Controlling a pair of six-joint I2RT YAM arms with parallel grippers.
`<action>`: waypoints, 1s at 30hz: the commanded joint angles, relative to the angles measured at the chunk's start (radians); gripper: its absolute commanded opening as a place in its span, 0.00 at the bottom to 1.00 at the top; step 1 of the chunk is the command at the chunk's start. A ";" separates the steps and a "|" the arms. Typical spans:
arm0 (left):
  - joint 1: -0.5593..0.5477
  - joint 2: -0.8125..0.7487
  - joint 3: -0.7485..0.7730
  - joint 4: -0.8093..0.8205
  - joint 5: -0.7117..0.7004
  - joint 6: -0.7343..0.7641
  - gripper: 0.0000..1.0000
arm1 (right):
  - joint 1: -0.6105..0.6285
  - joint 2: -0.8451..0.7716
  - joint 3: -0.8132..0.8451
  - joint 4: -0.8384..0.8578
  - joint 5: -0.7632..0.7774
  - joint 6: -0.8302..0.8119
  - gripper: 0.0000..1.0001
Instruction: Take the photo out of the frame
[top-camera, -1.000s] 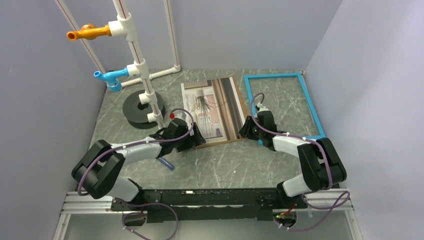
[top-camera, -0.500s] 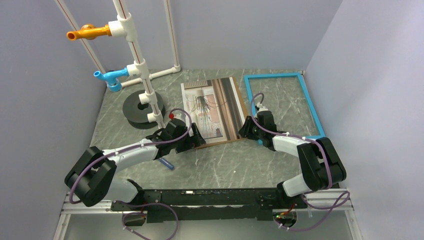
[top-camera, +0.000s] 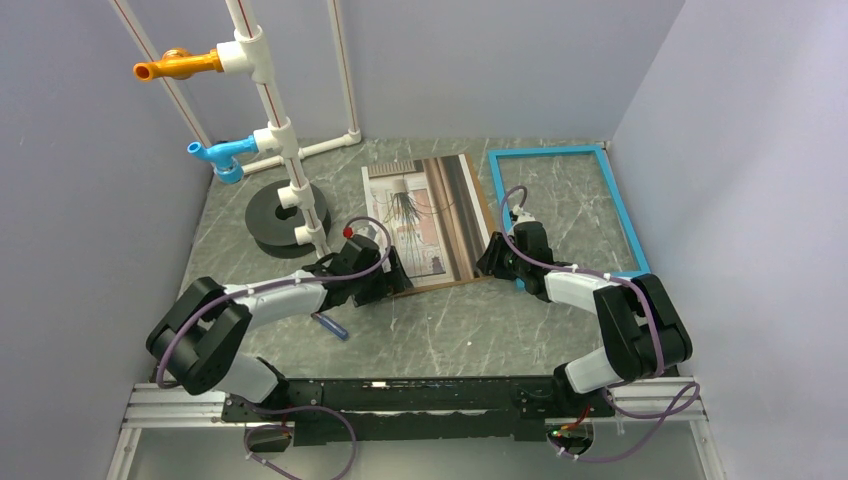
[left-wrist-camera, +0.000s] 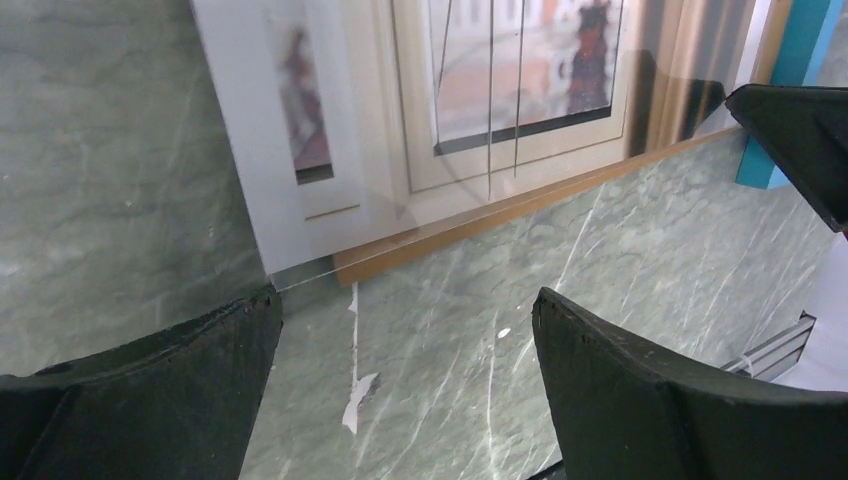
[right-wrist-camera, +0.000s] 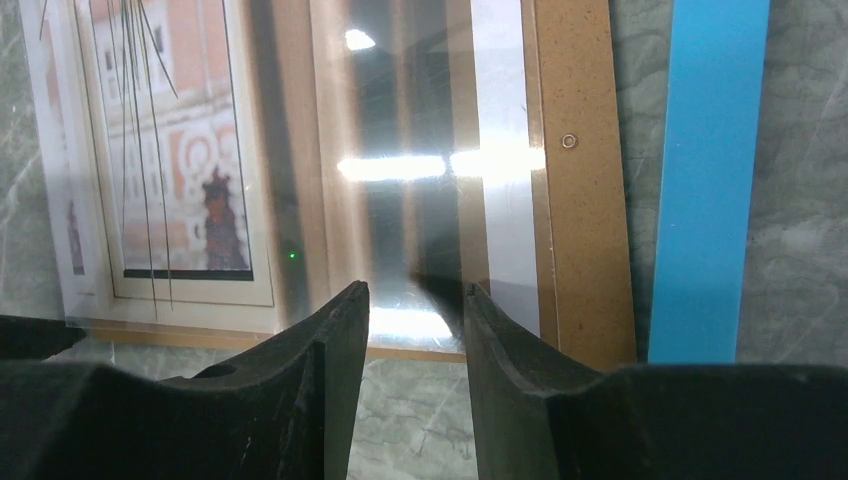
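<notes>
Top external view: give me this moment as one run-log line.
plant-print paper photo: on brown backing board, outside turquoise rectangular frame | left gripper: open, at photo's near corner | right gripper: jaws apart, at board's near edge

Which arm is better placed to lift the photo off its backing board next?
Probably left. The left claw stands wide open at the near corner of the photo, which juts past the backing board. The right claw, narrower, faces the near edge, where the board shows beyond the photo.
</notes>
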 joint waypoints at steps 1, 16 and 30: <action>-0.004 0.047 0.016 0.080 0.024 -0.012 0.99 | 0.005 0.017 0.007 -0.004 -0.005 -0.014 0.42; -0.009 -0.062 0.034 0.089 0.025 -0.012 0.99 | 0.011 0.018 0.008 -0.002 -0.008 -0.014 0.42; -0.014 0.057 0.111 0.136 0.093 -0.010 0.99 | 0.014 -0.024 -0.010 0.011 0.010 -0.019 0.42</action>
